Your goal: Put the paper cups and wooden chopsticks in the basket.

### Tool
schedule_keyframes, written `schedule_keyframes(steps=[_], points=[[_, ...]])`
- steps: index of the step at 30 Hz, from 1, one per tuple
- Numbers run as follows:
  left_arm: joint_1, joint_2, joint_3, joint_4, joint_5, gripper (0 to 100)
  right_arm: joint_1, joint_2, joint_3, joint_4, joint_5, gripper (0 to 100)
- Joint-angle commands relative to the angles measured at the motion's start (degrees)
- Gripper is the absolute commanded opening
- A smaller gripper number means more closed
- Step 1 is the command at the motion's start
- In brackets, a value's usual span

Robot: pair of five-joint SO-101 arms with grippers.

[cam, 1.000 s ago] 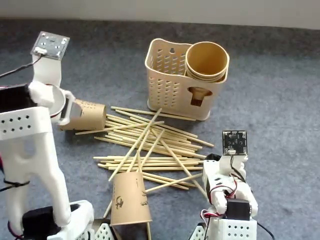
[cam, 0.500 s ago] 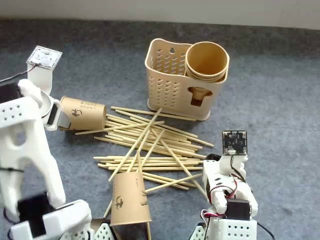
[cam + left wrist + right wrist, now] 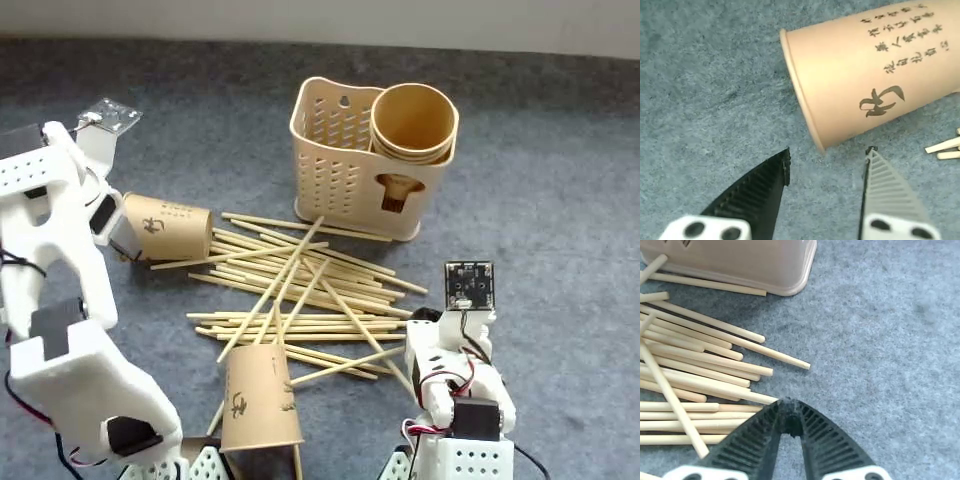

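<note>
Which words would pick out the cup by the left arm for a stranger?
Find the basket at the far side, with loose chopsticks spread before it. At the left end of that pile a cup lies on its side, mouth toward the left arm's fingers. The other loose cup lies near the arms' bases; the stacked cups stand in the basket.

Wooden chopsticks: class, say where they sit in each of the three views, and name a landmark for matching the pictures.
High view: chopsticks scattered mid-table, in front of the basket.
Left wrist view: a few ends beside the lying paper cup.
Right wrist view: spread between the basket's base and the right gripper.
Landmark: the grey carpet lies under them in all three views.
</note>
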Motion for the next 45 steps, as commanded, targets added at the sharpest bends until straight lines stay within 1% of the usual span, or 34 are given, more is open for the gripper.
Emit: schedule_keyframes(steps=[1, 4, 6, 10, 17, 24, 31, 34, 39, 42, 45], points=[[1.27, 2.33, -3.30, 0.79, -4.31, 24, 0.66, -0.57, 6.11, -0.84, 0.79, 0.5], [3.21, 3.82, -3.30, 0.79, -6.07, 24, 0.66, -0.57, 6.11, -0.84, 0.79, 0.5], [4.35, 4.00, -3.30, 0.97, -6.07, 24, 0.66, -0.57, 6.11, -0.84, 0.79, 0.5], [7.52, 4.00, -3.74, 3.87, -6.33, 23, 0.66, -0.57, 6.11, -0.84, 0.79, 0.5], [12.44, 3.91, -3.38, 4.31, -5.98, 23, 0.66, -0.57, 6.11, -0.84, 0.79, 0.5], [17.10, 3.91, -5.41, 4.40, 1.23, 10, 0.75, -0.57, 6.11, -0.84, 0.79, 0.5], [21.49, 3.47, -5.49, 4.48, 5.54, 0, 0.75, -0.57, 6.11, -0.84, 0.79, 0.5], [22.20, 0.66, -5.58, 6.42, 7.38, 1, 0.75, -0.57, 6.11, -0.84, 0.79, 0.5], [23.52, -6.11, -5.14, 8.26, 7.91, 1, 0.75, -0.57, 6.11, -0.84, 0.79, 0.5], [23.52, -7.52, -5.14, 8.26, 11.69, 1, 0.75, -0.57, 6.11, -0.84, 0.79, 0.5], [23.52, -8.04, -5.14, 8.44, 12.48, 1, 0.75, -0.57, 6.11, -0.84, 0.79, 0.5]])
